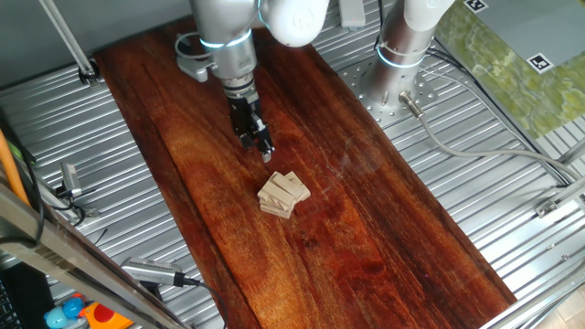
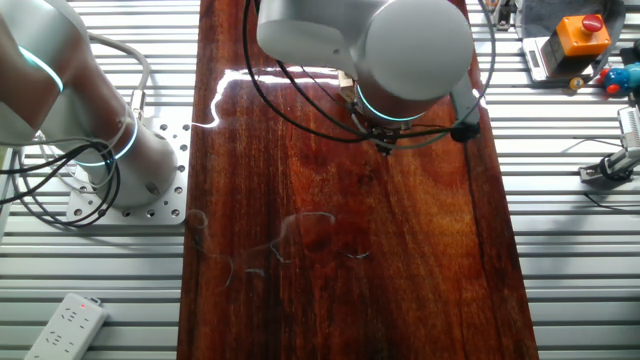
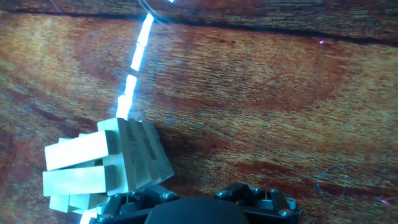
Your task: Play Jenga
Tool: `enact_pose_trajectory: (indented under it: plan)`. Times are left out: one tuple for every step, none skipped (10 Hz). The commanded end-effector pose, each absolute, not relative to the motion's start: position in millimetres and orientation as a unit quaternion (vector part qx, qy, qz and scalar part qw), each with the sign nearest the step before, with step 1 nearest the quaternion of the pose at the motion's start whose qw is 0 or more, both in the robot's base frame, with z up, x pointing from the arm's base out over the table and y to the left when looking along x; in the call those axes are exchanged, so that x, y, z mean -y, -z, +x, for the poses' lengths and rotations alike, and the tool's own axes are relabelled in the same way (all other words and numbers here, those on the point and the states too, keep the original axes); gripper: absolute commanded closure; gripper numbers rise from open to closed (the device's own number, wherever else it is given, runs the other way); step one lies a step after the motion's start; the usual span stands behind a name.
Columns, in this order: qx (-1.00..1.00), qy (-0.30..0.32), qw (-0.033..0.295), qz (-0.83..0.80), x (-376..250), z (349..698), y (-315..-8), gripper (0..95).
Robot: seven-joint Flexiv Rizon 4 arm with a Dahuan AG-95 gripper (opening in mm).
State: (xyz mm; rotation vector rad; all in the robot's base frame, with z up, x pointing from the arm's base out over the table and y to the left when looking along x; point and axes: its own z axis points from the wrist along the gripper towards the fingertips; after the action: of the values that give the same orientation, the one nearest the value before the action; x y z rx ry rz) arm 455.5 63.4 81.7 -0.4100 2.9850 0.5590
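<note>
The Jenga stack point(image 1: 283, 194) is a small pile of pale wooden blocks in crossed layers, lying near the middle of the dark wood board point(image 1: 366, 238). My gripper point(image 1: 260, 142) hangs just behind and left of it, a short gap away, touching nothing. In the hand view the Jenga stack point(image 3: 106, 167) sits at the lower left, beside my gripper point(image 3: 202, 206), whose two dark finger links stand apart with nothing between them. In the other fixed view the arm point(image 2: 400, 50) hides the stack.
The board lies on a ribbed metal table point(image 1: 73, 137). A second arm's base point(image 1: 402, 55) stands at the back right of the board. Small tools and cables point(image 1: 151, 270) lie along the left side. A power strip point(image 2: 65, 325) and an emergency stop box point(image 2: 580, 35) sit at the edges.
</note>
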Motion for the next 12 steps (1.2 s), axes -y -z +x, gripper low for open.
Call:
enact_pose_trajectory:
  plan:
    - [-0.971, -0.198, 0.040, -0.127, -63.1, 452.0, -82.4, 19.0]
    - [-0.971, -0.198, 0.041, -0.127, -62.9, 450.7, -82.0, 19.0]
    - [-0.971, -0.198, 0.041, -0.128, -62.6, 449.1, -81.5, 19.0]
    - [-0.971, -0.197, 0.042, -0.128, -62.4, 447.7, -81.1, 19.0]
    - [-0.971, -0.197, 0.043, -0.129, -62.0, 445.1, -80.4, 19.0]
    - [-0.971, -0.197, 0.044, -0.129, -61.8, 443.8, -80.0, 19.0]
    - [-0.971, -0.197, 0.045, -0.128, -61.7, 440.3, -79.0, 19.0]
    - [-0.971, -0.197, 0.046, -0.128, -62.3, 438.3, -78.3, 19.0]
    - [-0.971, -0.197, 0.046, -0.128, -62.6, 437.8, -78.1, 19.0]
    - [-0.971, -0.197, 0.048, -0.126, -65.2, 437.3, -77.1, 19.0]
    - [-0.971, -0.197, 0.048, -0.125, -68.3, 437.4, -76.2, 19.0]
    - [-0.972, -0.196, 0.048, -0.124, -71.8, 437.6, -75.3, 19.0]
